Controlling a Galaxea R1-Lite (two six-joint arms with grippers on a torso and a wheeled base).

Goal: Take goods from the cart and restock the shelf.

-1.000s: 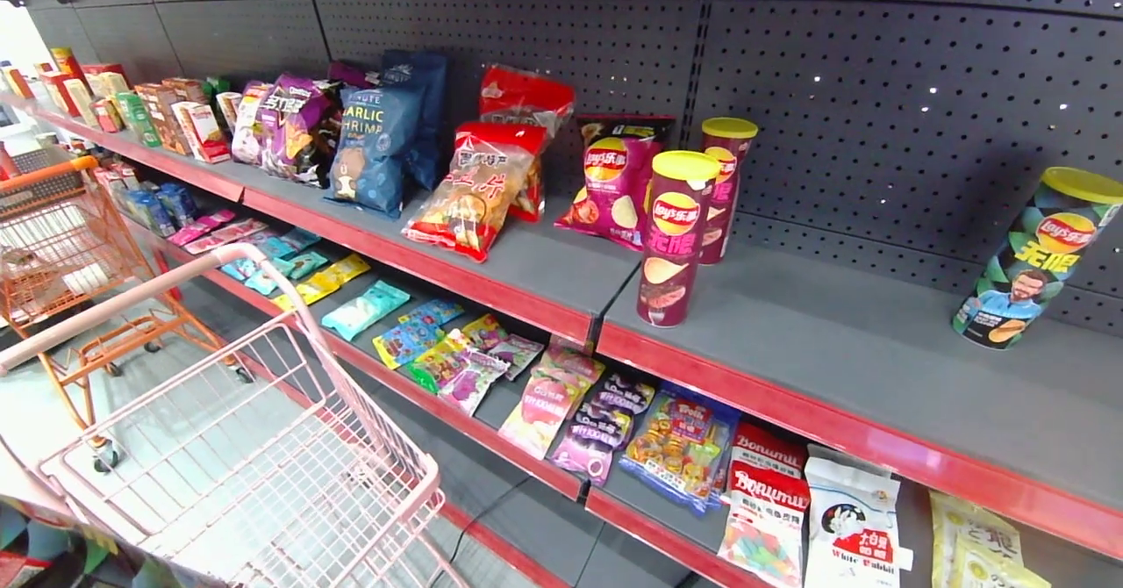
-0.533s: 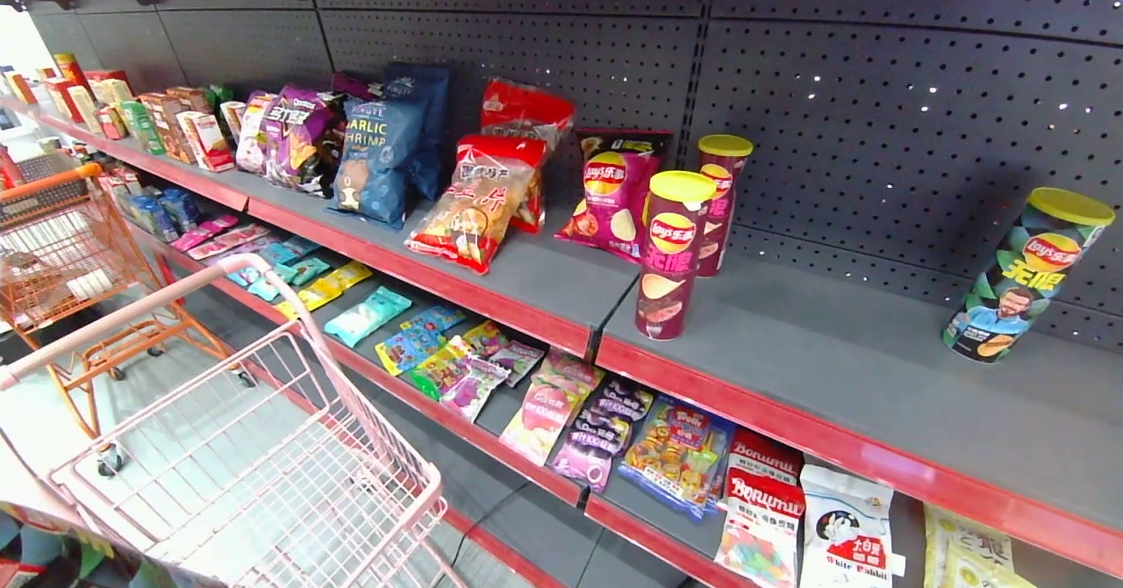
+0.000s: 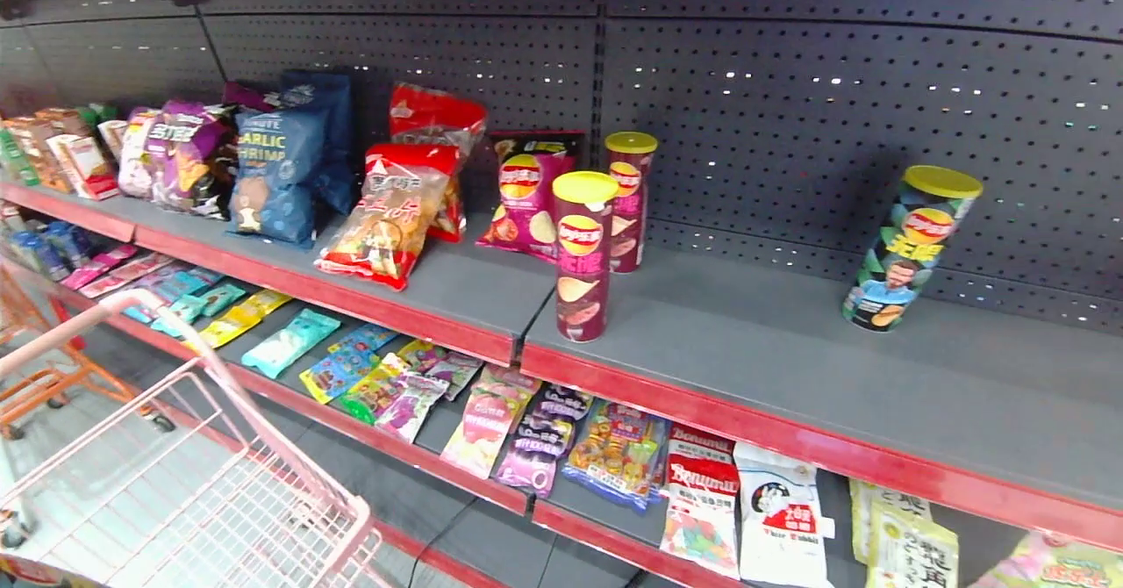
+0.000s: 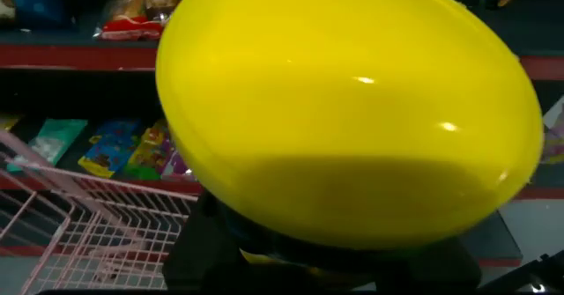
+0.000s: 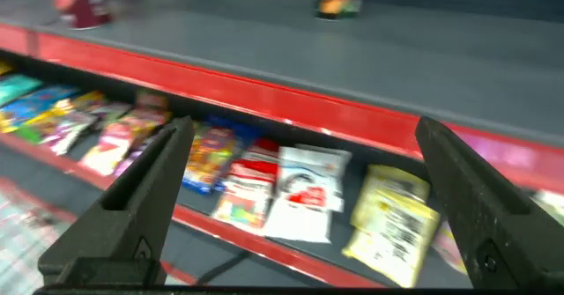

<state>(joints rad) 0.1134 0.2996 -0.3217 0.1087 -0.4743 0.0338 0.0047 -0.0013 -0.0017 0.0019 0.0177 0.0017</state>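
Close up in the left wrist view, a can (image 4: 352, 110) shows its yellow lid with a dark body below it; its label is hidden. The left gripper (image 4: 335, 273) is clamped on that can, its fingers mostly hidden under the lid. The held can hangs above the pink cart (image 4: 53, 233), in front of the shelf.

The shelf (image 3: 790, 369) has grey boards, red front edges and a pegboard back. On the upper board:
- The front maroon can (image 3: 582, 254) stands upright near the red edge. It has a yellow lid, a round red-and-yellow logo and chip pictures.
- The rear maroon can (image 3: 627, 202) stands just behind it and looks the same.
- The green can (image 3: 908, 250) stands upright near the pegboard, well apart to the right. It has a yellow lid, the same round logo and a printed figure.
- The magenta bag (image 3: 522, 197) stands just beside the rear maroon can and carries the same logo.
- The red bag (image 3: 390, 215) leans back.
- The blue bag (image 3: 276, 175) has white lettering.

On the lower board, candy packets (image 3: 526, 430) lie flat in a row. An orange cart (image 3: 35, 369) stands beyond the pink cart.

The right gripper (image 5: 304, 216) is spread wide with nothing between its fingers. It hangs before the lower board, and the packets show through the gap between the fingers. It is well apart from the held can.
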